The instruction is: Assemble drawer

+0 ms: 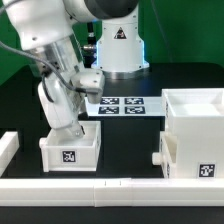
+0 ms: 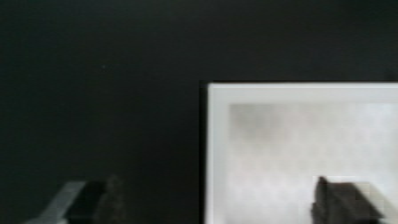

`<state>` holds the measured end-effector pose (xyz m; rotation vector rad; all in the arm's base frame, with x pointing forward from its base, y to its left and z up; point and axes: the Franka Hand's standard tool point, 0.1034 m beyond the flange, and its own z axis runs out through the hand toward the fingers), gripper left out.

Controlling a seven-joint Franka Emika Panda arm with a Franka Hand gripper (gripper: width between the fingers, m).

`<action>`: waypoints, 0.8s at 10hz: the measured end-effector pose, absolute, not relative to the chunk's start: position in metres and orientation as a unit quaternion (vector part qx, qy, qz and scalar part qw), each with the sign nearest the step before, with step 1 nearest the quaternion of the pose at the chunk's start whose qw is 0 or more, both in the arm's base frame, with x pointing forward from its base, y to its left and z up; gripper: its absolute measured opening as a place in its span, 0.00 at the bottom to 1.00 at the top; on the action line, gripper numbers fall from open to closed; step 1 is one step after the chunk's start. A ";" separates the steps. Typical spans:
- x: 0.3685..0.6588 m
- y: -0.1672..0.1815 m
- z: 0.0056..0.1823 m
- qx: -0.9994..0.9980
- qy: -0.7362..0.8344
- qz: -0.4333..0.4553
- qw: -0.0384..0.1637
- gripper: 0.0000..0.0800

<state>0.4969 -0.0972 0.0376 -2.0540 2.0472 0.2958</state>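
Claw (image 2: pixel 214 205) spread wide, pinching nothing: in the wrist view the two dark fingertips (image 2: pixel 86 205) stand well apart. One is over the black table (image 1: pixel 140 130), the other over white plastic, and the straight edge of the small tray (image 2: pixel 302 150) runs between them. In the exterior view the claw (image 1: pixel 66 128) hangs just over the far-right corner of that small tray (image 1: pixel 70 148); contact cannot be told. Judgement: the jaws straddle one wall, the natural purchase on an open box, so the tray can be pinched by its wall and carried or nudged. The tray sits upright, open side up, on the exterior view's left, close behind the long low rail (image 1: pixel 110 185), which probably serves as a stop to square parts against. The housing (image 1: pixel 195 125) stands well apart on the exterior view's right, also against the rail. A knobbed white piece (image 1: pixel 163 150) is at its left side, likely the second tray; inserted or only beside, cannot tell. Drawer not yet assembled. Markings: a black-and-white square tag on the small tray's front (image 1: pixel 68 157) and another on the housing's front (image 1: pixel 208 170), presumably for camera tracking. The marker board (image 1: pixel 120 105) lies flat behind, carrying several such tags. The robot base (image 1: pixel 118 50) bears a dark triangular mark. No lettering legible anywhere.
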 end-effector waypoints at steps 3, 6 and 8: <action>0.504 -0.107 0.067 -0.759 0.629 0.088 0.141 0.80; 0.500 -0.105 0.064 -0.806 0.567 0.077 0.151 0.81; 0.513 -0.107 0.076 -0.871 0.463 0.074 0.145 0.81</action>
